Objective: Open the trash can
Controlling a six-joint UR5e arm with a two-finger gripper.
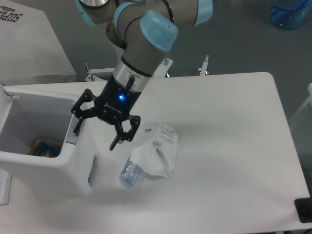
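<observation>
Trash can [53, 161] stands open on white table [229, 146], grey floor [243, 39] behind.

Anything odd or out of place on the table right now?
A white packet and a clear plastic piece lie loose on the table beside the open trash can, not in it. Nothing looks spilled or damaged.

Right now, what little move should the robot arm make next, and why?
Probably lift straight up and away. The large white boxy plastic trash can already stands open, colourful contents showing inside, and the open black two-finger gripper hangs empty with one finger at the grey latch tab.
</observation>
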